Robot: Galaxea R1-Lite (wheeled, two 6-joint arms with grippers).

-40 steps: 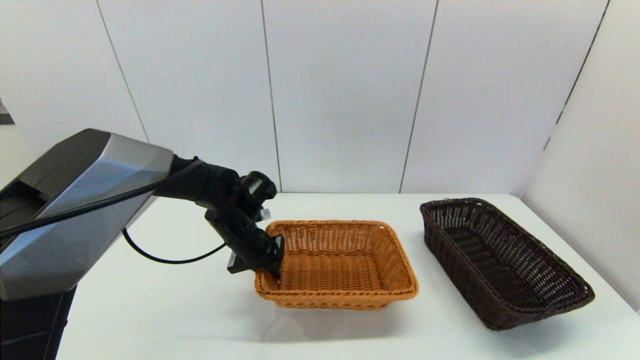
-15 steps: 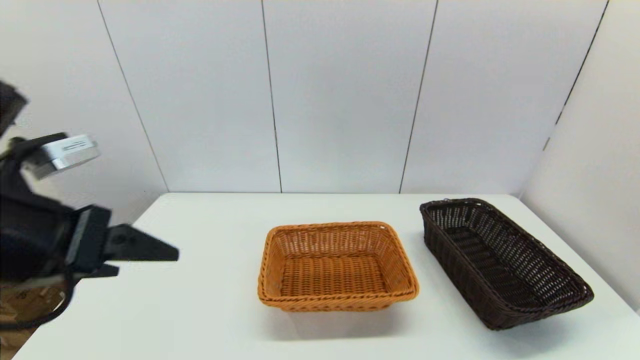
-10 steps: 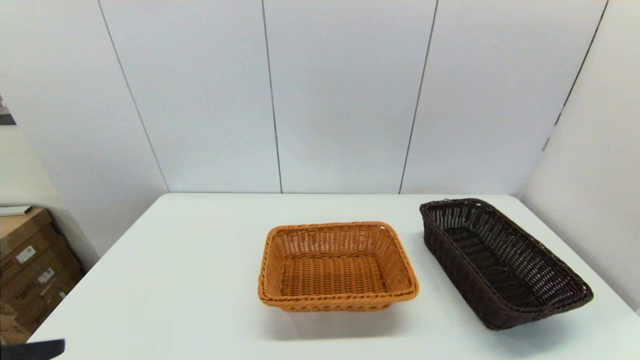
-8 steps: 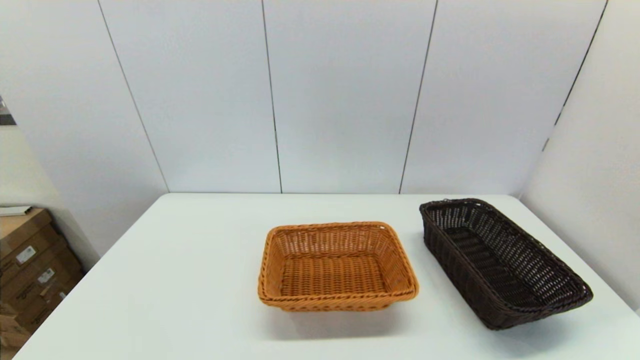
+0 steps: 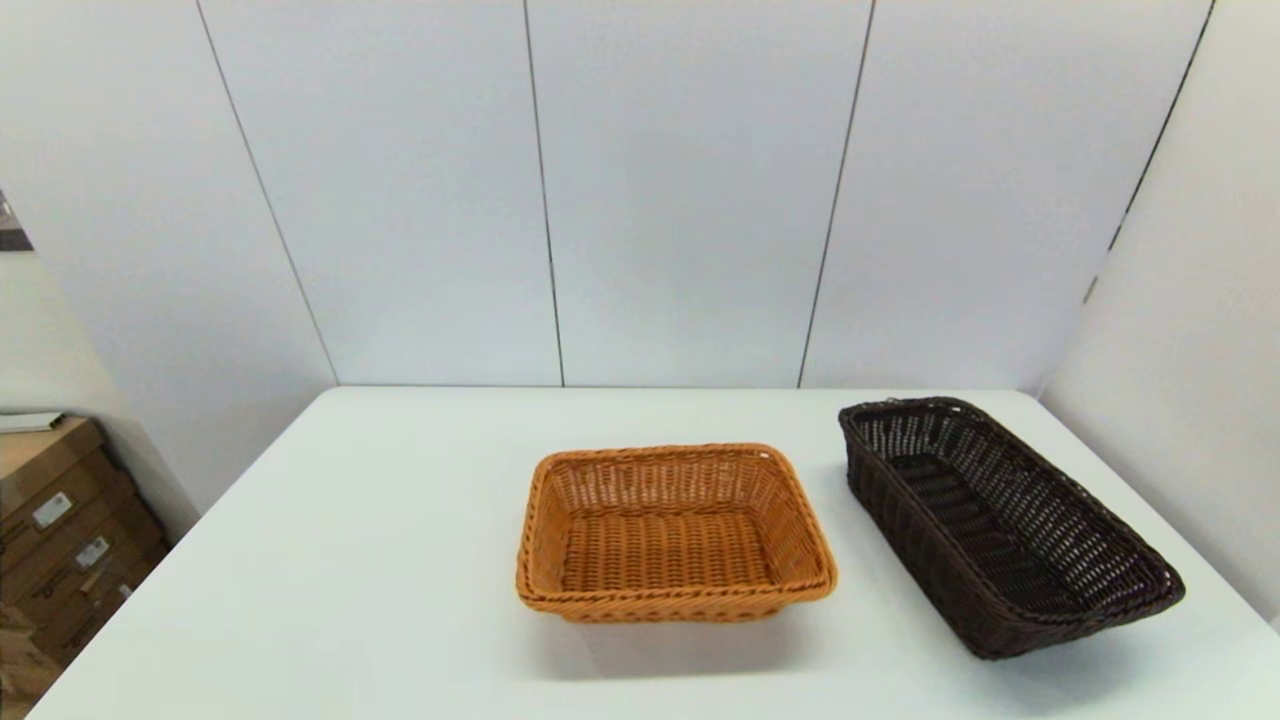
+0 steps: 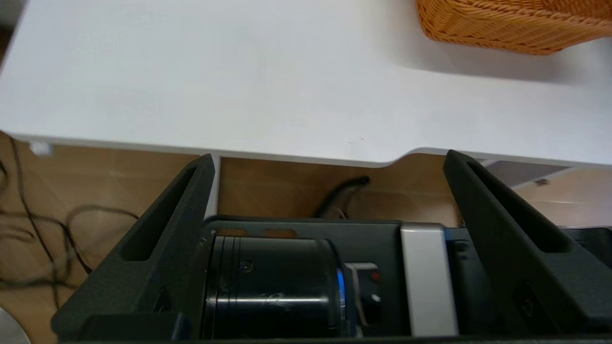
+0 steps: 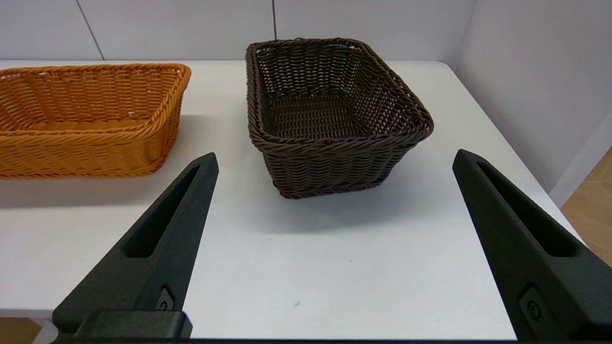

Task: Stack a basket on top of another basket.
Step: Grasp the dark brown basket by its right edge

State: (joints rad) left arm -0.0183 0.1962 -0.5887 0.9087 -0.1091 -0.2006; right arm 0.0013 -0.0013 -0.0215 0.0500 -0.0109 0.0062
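The dark brown basket (image 5: 1005,520) lies on the white table (image 5: 330,560) at the right, empty; the right wrist view shows it end-on (image 7: 330,114). The orange-tan basket (image 5: 675,530) sits empty at the table's middle, apart from the dark one, and appears in the right wrist view (image 7: 86,117) and at the edge of the left wrist view (image 6: 516,24). My right gripper (image 7: 334,162) is open, hanging short of the table's near edge in front of the dark basket. My left gripper (image 6: 327,162) is open, held well above the level of the table's near edge. Neither gripper shows in the head view.
Cardboard boxes (image 5: 60,530) stand on the floor left of the table. White wall panels close the back and right sides. Cables (image 6: 43,229) lie on the wooden floor below the table edge, and a black and silver part of the robot (image 6: 334,282) sits under the left gripper.
My left arm has left the orange basket's left rim and drawn back off the left side, out of the head view. Both baskets stay where they were.
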